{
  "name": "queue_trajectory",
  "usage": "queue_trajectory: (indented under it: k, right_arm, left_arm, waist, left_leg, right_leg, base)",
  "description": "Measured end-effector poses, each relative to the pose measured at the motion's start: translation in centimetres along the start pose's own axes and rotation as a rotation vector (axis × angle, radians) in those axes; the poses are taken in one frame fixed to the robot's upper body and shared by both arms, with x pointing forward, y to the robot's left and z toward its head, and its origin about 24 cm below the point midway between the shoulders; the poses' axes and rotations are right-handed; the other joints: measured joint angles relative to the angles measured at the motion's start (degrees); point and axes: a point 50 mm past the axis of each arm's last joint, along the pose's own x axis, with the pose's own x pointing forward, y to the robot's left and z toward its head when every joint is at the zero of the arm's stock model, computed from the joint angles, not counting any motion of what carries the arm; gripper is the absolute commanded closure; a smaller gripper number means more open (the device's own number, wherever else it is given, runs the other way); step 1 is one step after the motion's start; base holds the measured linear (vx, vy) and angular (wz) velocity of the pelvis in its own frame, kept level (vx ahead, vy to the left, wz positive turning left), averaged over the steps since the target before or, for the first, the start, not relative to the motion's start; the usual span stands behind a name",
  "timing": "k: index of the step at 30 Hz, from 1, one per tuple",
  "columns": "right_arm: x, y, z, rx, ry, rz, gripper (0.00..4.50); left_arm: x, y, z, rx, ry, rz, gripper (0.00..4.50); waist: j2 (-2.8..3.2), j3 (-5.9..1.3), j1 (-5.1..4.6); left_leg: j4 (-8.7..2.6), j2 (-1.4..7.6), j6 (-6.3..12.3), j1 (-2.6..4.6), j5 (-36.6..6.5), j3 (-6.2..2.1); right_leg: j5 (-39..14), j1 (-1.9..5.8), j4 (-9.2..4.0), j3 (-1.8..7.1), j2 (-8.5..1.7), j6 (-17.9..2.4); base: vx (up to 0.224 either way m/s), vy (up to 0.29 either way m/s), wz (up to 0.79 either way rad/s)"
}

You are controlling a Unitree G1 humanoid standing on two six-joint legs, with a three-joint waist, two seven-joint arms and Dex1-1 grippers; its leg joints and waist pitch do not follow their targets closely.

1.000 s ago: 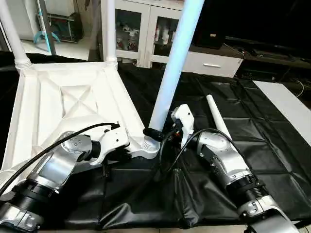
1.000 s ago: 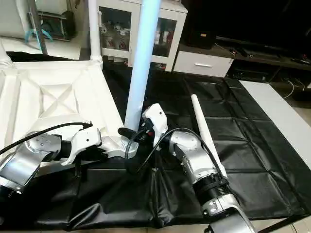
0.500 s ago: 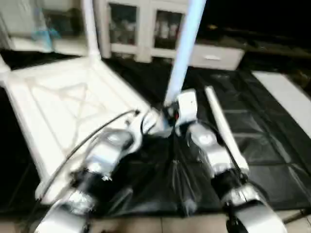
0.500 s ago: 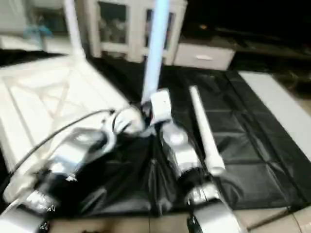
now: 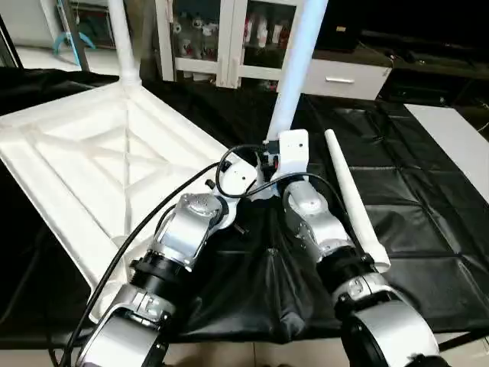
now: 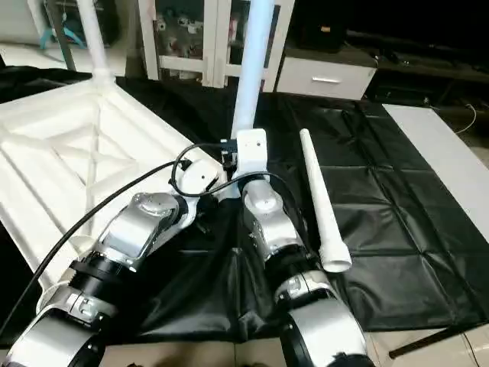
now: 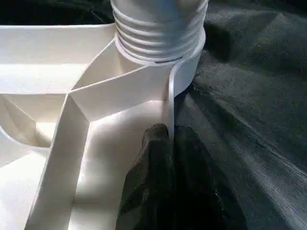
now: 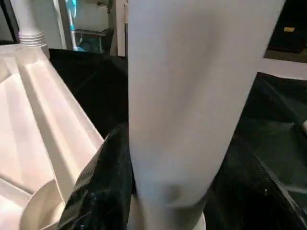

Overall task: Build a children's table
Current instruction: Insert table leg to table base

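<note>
The white tabletop (image 5: 92, 153) lies upside down on the black mat, its X ribs facing up. One leg (image 5: 120, 38) stands screwed in at its far corner. A second upright leg (image 5: 298, 61) rises from the near right corner socket (image 7: 158, 43), its thread showing. My right gripper (image 5: 279, 153) is shut on this leg just above the socket, with black fingers (image 8: 105, 182) on both sides of it. My left gripper (image 7: 165, 139) is shut on the tabletop's thin rim beside that socket. A third leg (image 5: 353, 202) lies loose on the mat, right of my right arm.
The black mat (image 5: 435, 229) covers a table ahead and to the right. A white glass-door cabinet (image 5: 206, 38) and a drawer unit (image 5: 344, 76) stand at the back. A pale strip (image 5: 454, 138) borders the mat at right. A black cable (image 5: 137, 222) loops over my left forearm.
The tabletop has swung round on the mat. Both grippers keep the same holds, the left on the rim and the right on the upright leg.
</note>
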Motion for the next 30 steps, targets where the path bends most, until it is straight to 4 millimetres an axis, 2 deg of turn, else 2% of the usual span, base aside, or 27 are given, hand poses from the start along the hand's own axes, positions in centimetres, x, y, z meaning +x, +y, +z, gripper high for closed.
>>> queue_trajectory:
  k: [1,2,4,5,8,13,18,20,26,30]
  right_arm:
    - [0.0,0.0,0.0,0.004,-0.005,0.010,2.66]
    - [0.0,-0.1,0.0,0.008,-0.009,0.023,2.10]
    - [-0.1,-0.4,-0.6,0.005,0.020,0.036,1.96]
    - [-0.5,-0.6,-2.0,0.014,0.070,0.045,1.83]
    - [-0.6,-0.9,-2.0,0.023,0.057,0.071,1.71]
    - [-1.0,-1.3,-2.4,0.040,0.069,0.103,1.16]
    - [-2.3,-2.1,-3.9,0.066,0.096,0.192,0.71]
    - [-2.7,-2.2,-3.7,0.071,0.081,0.229,0.54]
    - [-4.3,-3.8,-1.6,0.094,-0.020,0.325,0.05]
    - [-5.8,-5.3,-1.1,0.081,-0.013,0.368,0.05]
  left_arm:
    - [0.0,0.0,0.0,0.000,-0.001,0.000,4.50]
    - [0.0,0.0,0.1,0.001,-0.003,0.000,4.50]
    - [-0.1,0.0,0.2,0.004,-0.007,-0.002,4.50]
    - [0.0,-0.2,0.3,0.005,-0.009,-0.010,4.50]
    - [-0.1,-0.2,0.4,0.005,-0.017,-0.016,4.50]
    - [-0.2,-0.1,0.5,0.006,-0.020,-0.019,4.50]
    - [-0.5,0.3,0.5,0.015,-0.024,-0.020,4.50]
    - [-0.6,0.5,0.5,0.017,-0.023,-0.021,4.50]
    - [-0.9,0.9,0.2,0.035,-0.017,-0.055,4.50]
    - [-1.3,1.3,-0.1,0.054,-0.018,-0.080,4.50]
  waist:
    - [0.01,0.00,0.01]
    - [0.03,0.01,0.03]
    - [0.02,0.01,0.20]
    - [0.07,0.04,0.35]
    - [0.27,0.08,0.39]
    - [0.29,0.09,0.47]
    - [0.37,0.18,0.52]
    - [0.44,0.23,0.63]
    - [0.48,0.26,1.37]
    - [0.52,0.29,1.54]
  left_leg:
    - [-0.02,0.02,-0.01,-0.02,0.0,0.02]
    - [-0.05,0.05,-0.01,-0.04,0.0,0.06]
    - [-0.10,0.09,-0.03,-0.08,0.0,0.07]
    - [-0.09,0.13,-0.05,-0.25,0.0,0.10]
    - [0.02,0.21,-0.05,-0.63,0.1,0.23]
    - [0.08,0.26,-0.03,-0.71,0.1,0.30]
    - [0.25,0.36,0.05,-1.00,0.2,0.38]
    - [0.27,0.47,0.05,-0.99,0.3,0.40]
    - [0.28,0.74,-0.03,-0.91,0.4,0.69]
    - [0.33,0.76,0.09,-0.92,0.5,0.75]
  right_leg:
    - [0.0,0.00,0.00,0.00,0.05,0.0]
    - [0.1,0.00,0.01,-0.01,0.08,-0.1]
    - [0.2,0.00,0.01,-0.06,0.11,-0.2]
    - [0.1,-0.07,0.01,-0.10,0.11,-0.2]
    - [0.1,-0.38,0.05,-0.08,0.10,-0.2]
    - [0.2,-0.51,0.14,-0.07,0.10,-0.3]
    - [0.1,-1.05,0.59,-0.06,0.14,-0.3]
    - [0.1,-1.07,0.67,-0.09,0.19,-0.3]
    - [0.2,-1.02,0.67,-0.14,0.26,-0.4]
    - [0.2,-1.03,0.68,-0.13,0.26,-0.4]
  base:
    - [0.000,0.000,0.00]
    - [0.000,0.000,0.00]
    - [0.000,0.000,0.00]
    - [0.000,0.000,0.00]
    - [0.000,0.000,0.00]
    - [0.000,0.000,0.00]
    - [0.000,0.000,0.00]
    - [0.000,0.000,0.00]
    - [0.000,0.000,0.00]
    - [0.000,0.000,0.00]
